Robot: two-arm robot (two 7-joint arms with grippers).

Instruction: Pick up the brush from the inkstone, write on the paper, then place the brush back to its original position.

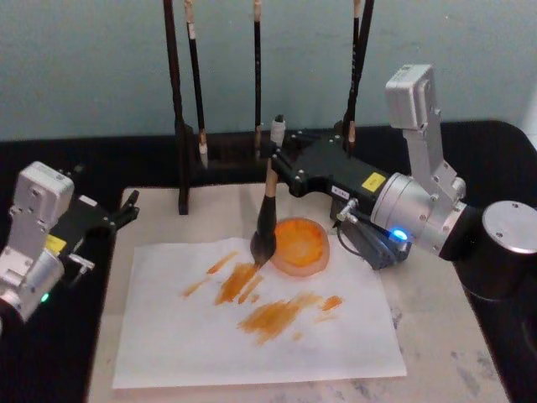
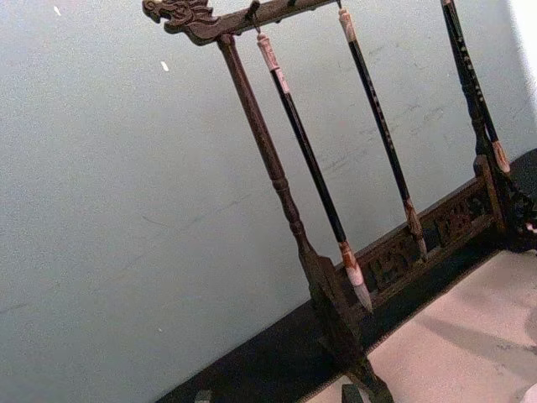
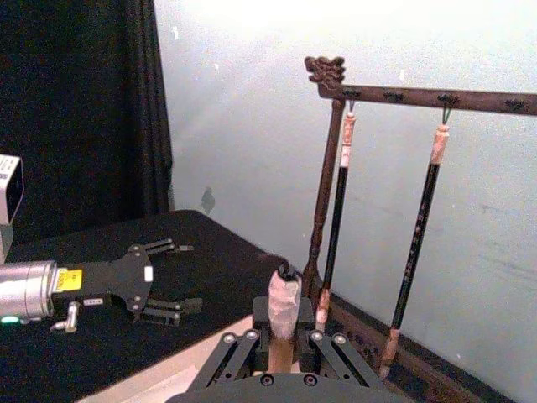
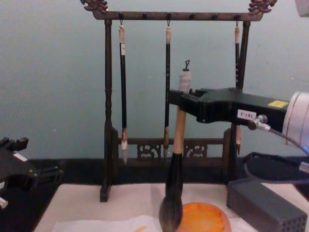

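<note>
1. Beneath the clenched jaws of the right gripper [image 1: 275, 159]: upright brush [image 1: 267, 222], grasped near its white cap, bristle tip at the far edge of the paper [image 1: 252, 336], just beside the inkstone [image 1: 304, 243].
2. Judged from the orange strokes: writing probably done, return pending.
3. Lift straight up before moving sideways; avoid dragging bristles across the dish rim.
4. Lower gently onto the inkstone, then release.
5. Well to the left of those jaws: left gripper [image 1: 126, 210], released, parked over the bench.

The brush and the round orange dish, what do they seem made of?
The brush, held in the right gripper's jaws: pale matte handle, likely wood or bamboo; black ferrule; bushy grey-brown tuft, probably animal hair. The inkstone: flat orange disc, perhaps ceramic or plastic, hard to tell. The left gripper is parked aside.
</note>
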